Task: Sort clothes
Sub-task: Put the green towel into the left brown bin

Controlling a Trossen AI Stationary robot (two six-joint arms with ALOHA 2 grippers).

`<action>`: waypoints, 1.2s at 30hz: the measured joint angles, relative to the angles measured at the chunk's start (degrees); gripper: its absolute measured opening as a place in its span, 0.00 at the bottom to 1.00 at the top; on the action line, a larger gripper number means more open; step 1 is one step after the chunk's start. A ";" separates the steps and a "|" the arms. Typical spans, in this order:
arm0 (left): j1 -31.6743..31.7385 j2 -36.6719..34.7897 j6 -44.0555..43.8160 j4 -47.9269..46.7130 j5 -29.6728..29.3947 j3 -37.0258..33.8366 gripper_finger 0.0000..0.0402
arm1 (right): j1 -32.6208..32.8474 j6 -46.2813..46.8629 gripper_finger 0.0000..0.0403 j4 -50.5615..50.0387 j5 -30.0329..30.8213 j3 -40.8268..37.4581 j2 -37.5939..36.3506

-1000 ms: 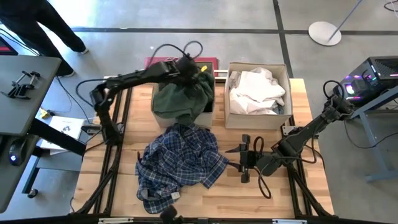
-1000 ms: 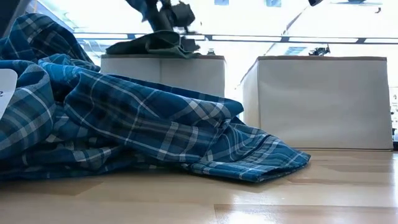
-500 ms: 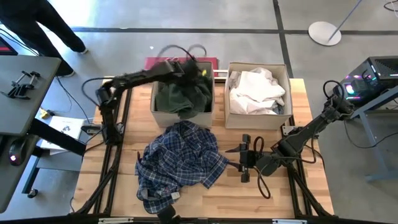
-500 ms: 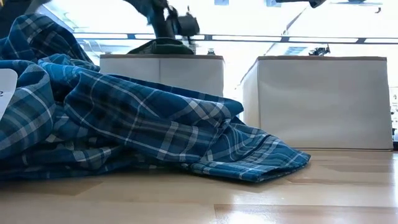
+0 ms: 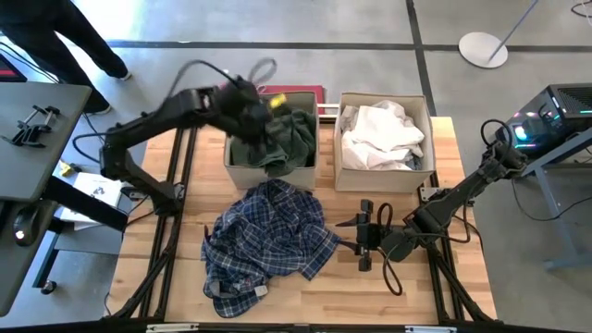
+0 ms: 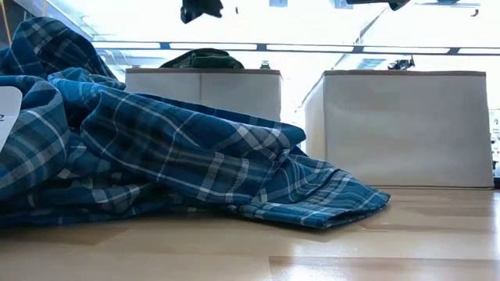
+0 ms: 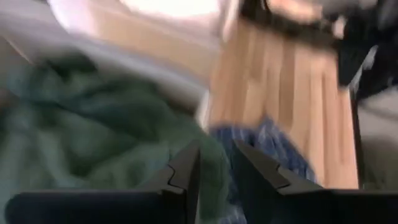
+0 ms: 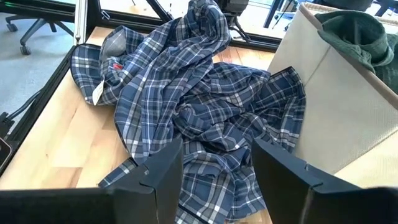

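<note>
The dark green piece (image 5: 285,139) lies bunched in the left beige box (image 5: 268,178), its top showing above the rim in the low view (image 6: 201,58). My left gripper (image 5: 248,108) hovers above that box's left part, nearly closed and empty, clear of the cloth in the low view (image 6: 201,9). White and pale shirts (image 5: 381,132) fill the right beige box (image 5: 384,178). The blue plaid shirt (image 5: 266,242) lies crumpled on the table in front of the boxes. My right gripper (image 5: 361,238) hovers open above the table to the right of the plaid shirt (image 8: 193,106).
The two boxes (image 6: 203,94) (image 6: 406,129) stand side by side at the table's far edge. Bare wood (image 5: 305,296) lies near the front edge and to the right of the plaid shirt. A person stands off the table at the far left (image 5: 79,37).
My left gripper has let go of the dark green piece, risen and swung toward the table's left edge. The green piece, which hung over the left box's near wall, has dropped and now lies gathered inside the box.
</note>
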 joint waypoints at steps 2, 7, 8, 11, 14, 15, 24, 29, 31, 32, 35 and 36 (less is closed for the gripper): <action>-0.50 0.04 0.23 -0.21 -0.94 -3.86 0.17 | 0.00 0.00 0.44 -0.01 0.00 0.00 0.00; 2.07 2.63 -3.84 8.91 -7.72 -16.98 0.11 | 0.00 0.00 0.44 -0.02 0.00 0.00 0.00; 3.35 3.65 -5.31 11.05 -9.21 -19.33 0.10 | 0.00 -0.02 0.44 0.00 0.00 0.00 0.00; 7.26 6.26 -7.85 17.58 -11.04 -24.62 0.08 | -0.01 -0.22 0.44 -0.05 0.00 0.00 0.00; 10.23 9.52 -8.69 23.06 -11.13 -27.85 0.05 | -0.02 -0.22 0.44 -0.13 0.00 0.00 0.00; 10.89 10.79 -8.71 24.32 -11.33 -28.45 0.05 | -0.02 -0.22 0.44 -0.13 0.00 0.00 0.00; 11.08 12.54 -7.24 24.88 -17.27 -26.96 0.01 | -0.02 0.46 0.44 -0.22 0.00 0.00 0.00; 8.38 6.91 -7.14 20.99 -18.00 -22.72 0.01 | -0.04 0.43 0.44 -0.16 0.00 0.00 0.00; 7.20 4.09 -7.15 21.74 -18.41 -22.17 0.01 | -0.04 0.47 0.44 -0.07 0.00 0.00 0.00; 6.50 2.90 -6.93 23.30 -19.04 -22.10 0.01 | -0.04 0.48 0.44 -0.08 0.00 0.00 0.00; 5.19 1.29 -4.09 33.27 -21.65 -21.95 0.01 | -0.04 0.40 0.44 0.21 0.04 0.00 0.00; 5.04 1.57 -3.50 37.05 -21.64 -21.95 0.01 | -0.14 0.22 0.44 0.64 0.25 0.00 0.00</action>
